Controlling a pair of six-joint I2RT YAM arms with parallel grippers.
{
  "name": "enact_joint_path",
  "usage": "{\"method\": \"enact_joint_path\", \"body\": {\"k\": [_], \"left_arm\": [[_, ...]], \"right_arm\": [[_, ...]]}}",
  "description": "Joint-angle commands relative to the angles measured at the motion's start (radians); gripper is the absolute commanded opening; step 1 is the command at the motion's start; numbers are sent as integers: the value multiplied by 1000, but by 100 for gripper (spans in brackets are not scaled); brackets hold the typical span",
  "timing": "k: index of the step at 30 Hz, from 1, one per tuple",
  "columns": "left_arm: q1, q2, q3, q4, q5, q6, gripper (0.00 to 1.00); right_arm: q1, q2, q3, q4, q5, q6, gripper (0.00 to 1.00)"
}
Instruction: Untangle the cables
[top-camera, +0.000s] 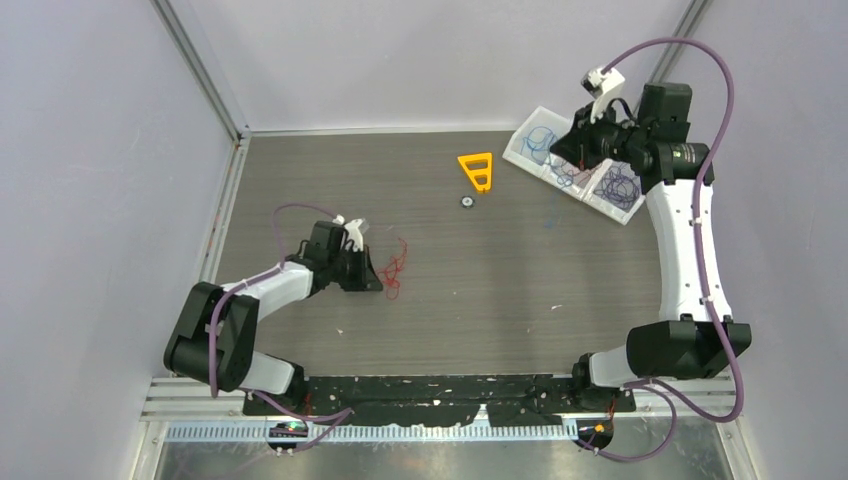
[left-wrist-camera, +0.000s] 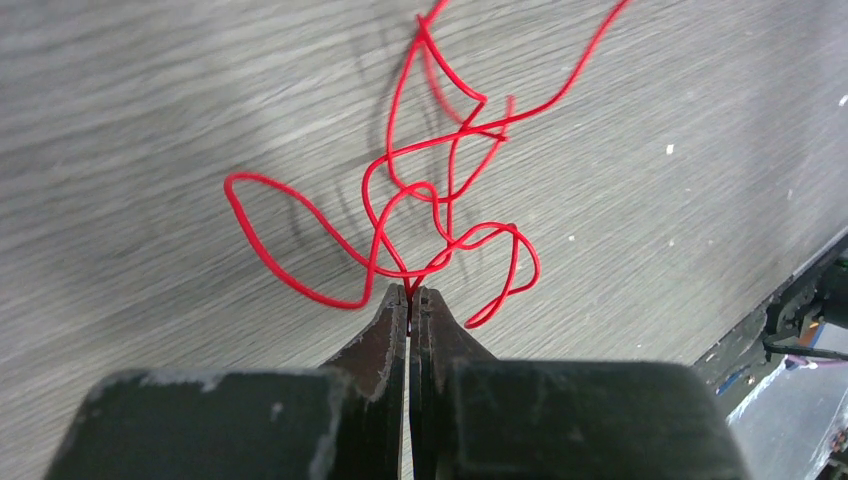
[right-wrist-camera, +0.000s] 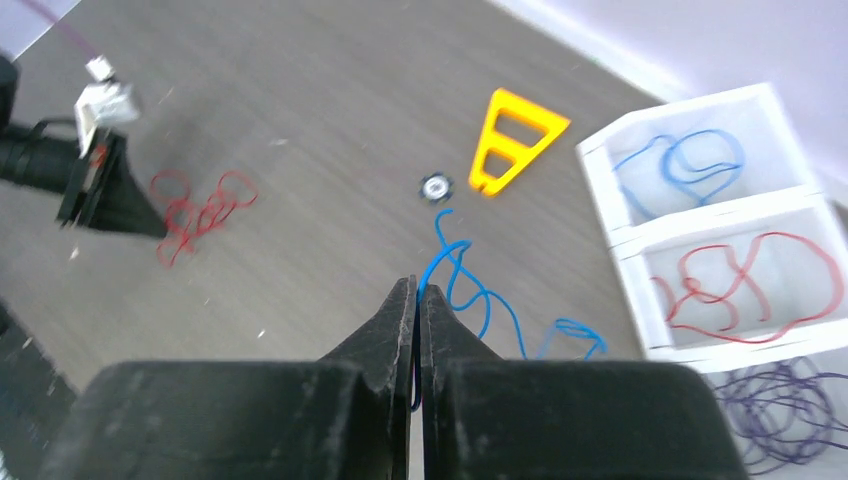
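left fingers: your left gripper (left-wrist-camera: 410, 295) is clamped shut, tips pinching one strand of the red cable (left-wrist-camera: 452, 140)

red cable: loose loopy tangle on the left side of the bench (top-camera: 520, 290), just right of the left fingers. No other colour is mixed into it as far as I can see

right fingers: the right gripper (right-wrist-camera: 416, 290) is also closed, with the blue cable (right-wrist-camera: 452, 255) nipped between the tips

blue cable: trails from those tips toward the white tray (right-wrist-camera: 720, 228) at the far right. I can't tell if its tail touches the bench

tray: three compartments, already holding a blue bundle (right-wrist-camera: 685, 160), a red one (right-wrist-camera: 750, 280) and a purple one (right-wrist-camera: 780, 410)

other stuff: an orange triangle (right-wrist-camera: 530, 118) and a small round thing (right-wrist-camera: 436, 186) sit mid-bench, well apart from both cables

step: looks like you're at the sorting end, with each arm holding one freed colour

next move: I'd say get the right fingers over the blue compartment, low enough that the whole strand lands inside, then open. After that, lift the red clear and bring it across to the red compartment, watching that the springy loops don't catch on the tray wall
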Motion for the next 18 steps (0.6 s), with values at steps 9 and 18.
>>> {"method": "enact_joint_path", "body": {"k": [9,18], "left_arm": [[-69,88,158,33,55,48,0],[-69,132,191,29,48,44,0]], "right_arm": [[-26,301,233,437,191,250,5],[-26,620,517,639,189,378,5]]}}
